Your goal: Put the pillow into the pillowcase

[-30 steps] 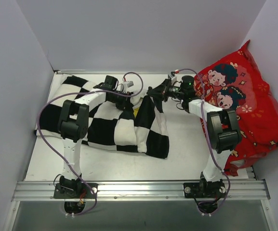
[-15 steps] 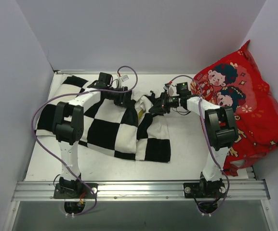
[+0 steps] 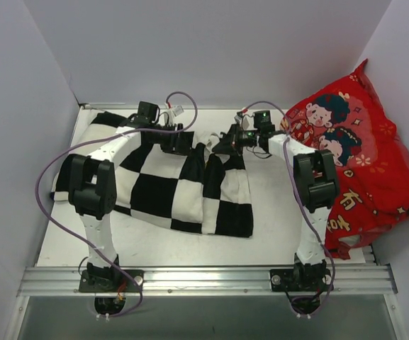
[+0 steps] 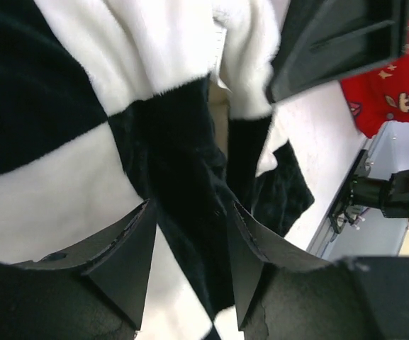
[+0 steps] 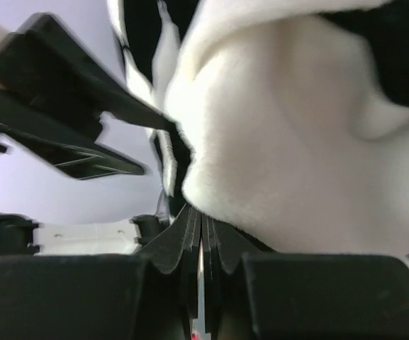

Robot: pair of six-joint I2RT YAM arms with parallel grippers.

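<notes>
Count: one pillowcase (image 3: 169, 188), one red cushion (image 3: 363, 159), two grippers: left gripper (image 4: 190, 212), right gripper (image 5: 200, 221).

I note pillowcase (image 4: 83, 177): plush short-pile cloth, matt, fuzzy nap at edges
- left gripper (image 4: 190, 212): matt black plastic, faintly rough edges
- red cushion (image 3: 363, 163): smooth printed cloth
- counter (image 3: 275, 212): smooth matt white
- rail (image 3: 204, 280): brushed metal

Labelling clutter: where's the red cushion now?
Top view, far right: the red cushion leans against the right wall, beside the right arm, apart from the pillowcase.
</notes>
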